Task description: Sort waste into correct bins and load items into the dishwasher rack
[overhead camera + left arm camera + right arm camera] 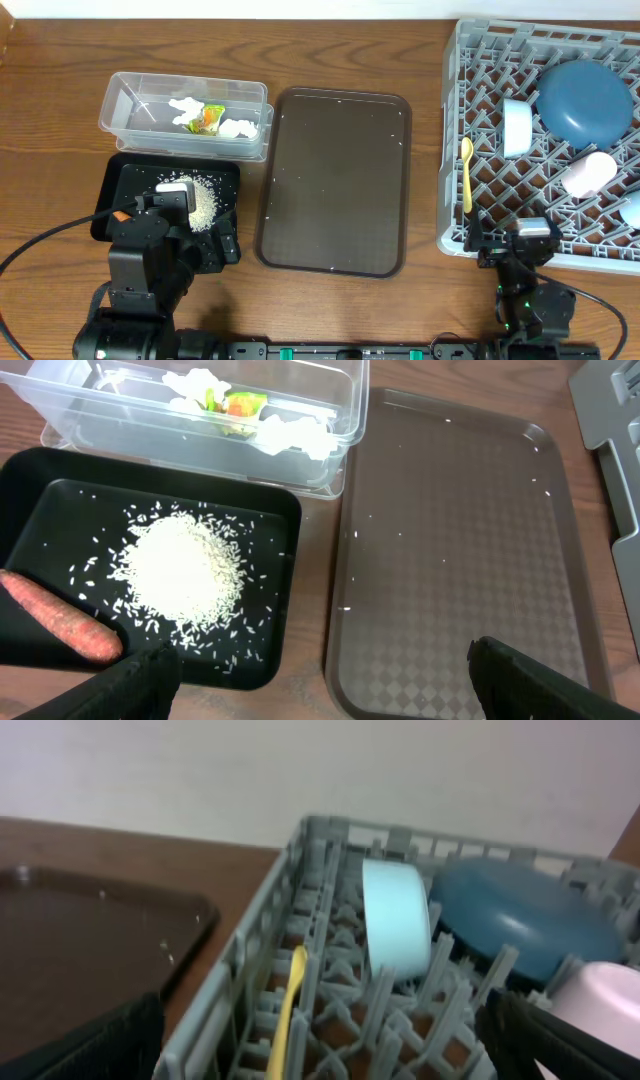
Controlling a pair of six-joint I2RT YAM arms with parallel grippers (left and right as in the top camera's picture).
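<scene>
Left tool (330,685) jaws wide, holding nothing, sitting over the near edge of the black tray (112,180), which is at the surface's near-left. Rice (185,565) is piled mid-tray with loose grains scattered round it; the carrot stick (60,617) lies at the tray's near-left corner, apart from the pile. Clear tub (125,100) sits just behind the black tray toward the far-left edge; tissue bits (240,127) and the wrapper (207,117) are inside, toward its right end. Brown serving tray (335,180) is mid-surface, just beside both bins, with a few stray white specks on it. Right tool (325,1045) jaws wide, holding nothing, at the near-left corner of the dishwasher rack (455,150), which fills the surface's right edge. In the rack: yellow spoon (466,175) lying along the left side, bowl (517,127) on edge between pegs, dark blue plate (583,100) tilted just to its right at the far side, pink cup (588,173) on its side nearer the middle, light blue cup (632,208) at the right edge, cut off by the overhead frame.
</scene>
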